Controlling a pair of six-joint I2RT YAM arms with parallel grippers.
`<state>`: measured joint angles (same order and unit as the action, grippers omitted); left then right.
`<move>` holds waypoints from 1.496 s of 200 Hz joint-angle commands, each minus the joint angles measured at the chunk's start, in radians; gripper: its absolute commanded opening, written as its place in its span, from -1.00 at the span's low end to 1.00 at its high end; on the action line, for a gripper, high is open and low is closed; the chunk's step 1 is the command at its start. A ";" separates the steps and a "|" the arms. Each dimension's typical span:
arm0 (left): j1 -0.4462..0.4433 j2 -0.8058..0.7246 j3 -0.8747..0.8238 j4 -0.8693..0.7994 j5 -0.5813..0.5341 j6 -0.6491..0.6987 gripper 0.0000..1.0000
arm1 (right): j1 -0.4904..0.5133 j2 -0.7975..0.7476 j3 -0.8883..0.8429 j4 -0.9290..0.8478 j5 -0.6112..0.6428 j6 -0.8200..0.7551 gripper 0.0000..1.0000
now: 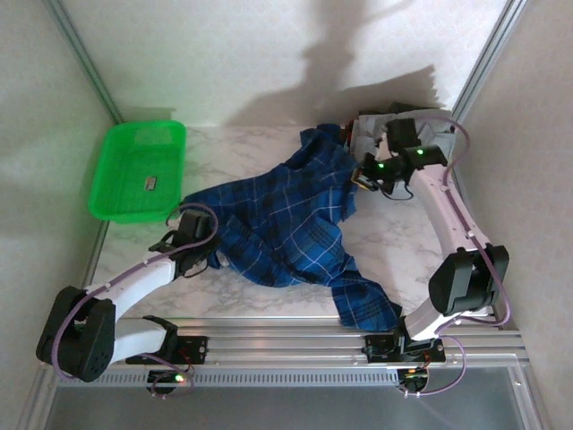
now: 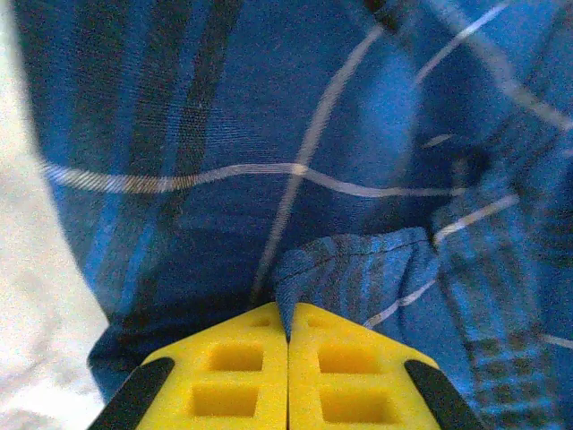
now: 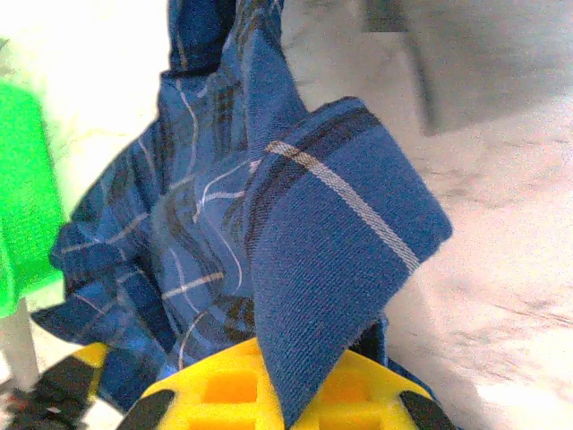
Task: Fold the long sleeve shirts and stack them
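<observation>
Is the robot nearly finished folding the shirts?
Not quite. A grey shirt looks folded and stacked already. The blue plaid shirt lies rumpled across the table. The left gripper and the right gripper are both pinched shut on its cloth, so that is the one in hand. The grey shirt sits folded on a stack at the far edge. Only the plaid one still needs folding and stacking.

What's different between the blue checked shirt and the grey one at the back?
The blue plaid shirt has thin pale lines; the grey shirt is plain. The plaid one sprawls crumpled across the middle of the table; the grey one sits folded on a stack in the far right corner. The left gripper and right gripper both pinch the plaid one; neither holds the grey one. Both are cloth.
</observation>
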<state>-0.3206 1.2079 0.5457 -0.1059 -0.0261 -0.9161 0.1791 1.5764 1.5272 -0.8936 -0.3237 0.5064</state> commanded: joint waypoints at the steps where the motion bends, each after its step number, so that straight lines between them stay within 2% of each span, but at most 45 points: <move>1: 0.011 -0.014 0.054 0.211 -0.085 0.139 -0.86 | -0.080 -0.017 -0.060 0.008 -0.032 -0.059 -1.00; 29: 0.023 0.022 0.072 0.285 -0.105 0.221 -0.84 | -0.177 -0.006 -0.086 0.028 -0.033 -0.069 -1.00; 36: 0.024 0.049 0.080 0.268 -0.108 0.230 -0.64 | -0.184 0.006 -0.092 0.029 -0.038 -0.072 -1.00; 44: 0.027 0.081 0.092 0.240 -0.107 0.233 -0.17 | -0.183 0.017 -0.104 0.032 -0.043 -0.076 -1.00; 49: 0.028 0.101 0.098 0.216 -0.109 0.227 -0.01 | -0.182 0.020 -0.120 0.044 -0.055 -0.075 -1.00; 74: 0.029 0.108 0.118 0.107 -0.109 0.138 0.49 | -0.181 0.008 -0.212 0.101 -0.087 -0.048 -1.00; 102: 0.009 0.038 0.250 -0.100 -0.088 0.051 0.72 | -0.171 -0.022 -0.269 0.113 -0.092 -0.053 -1.00; 128: -0.043 0.117 0.453 -0.330 -0.005 0.058 0.75 | -0.161 -0.032 -0.304 0.102 -0.077 -0.084 -1.00; 147: -0.054 0.257 0.613 -0.489 0.079 0.099 0.64 | -0.160 -0.039 -0.324 0.099 -0.061 -0.101 -1.00; 161: -0.073 0.358 0.701 -0.532 0.147 0.137 0.53 | -0.158 -0.038 -0.333 0.098 -0.058 -0.112 -1.00; 197: -0.108 0.584 0.858 -0.571 0.210 0.190 0.20 | -0.156 -0.031 -0.334 0.090 -0.052 -0.137 -1.00; 208: -0.117 0.644 0.906 -0.587 0.198 0.199 0.12 | -0.156 -0.031 -0.335 0.088 -0.051 -0.143 -1.00; 248: -0.150 0.795 1.055 -0.636 0.148 0.206 0.07 | -0.155 -0.028 -0.336 0.084 -0.053 -0.165 -1.00; 299: -0.155 0.855 1.062 -0.695 0.106 0.219 0.01 | -0.155 -0.021 -0.343 0.096 -0.062 -0.168 -1.00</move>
<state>-0.4709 2.0373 1.5925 -0.7162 0.1291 -0.7208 0.0177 1.5646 1.2018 -0.7891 -0.3862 0.3550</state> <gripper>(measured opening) 0.514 0.043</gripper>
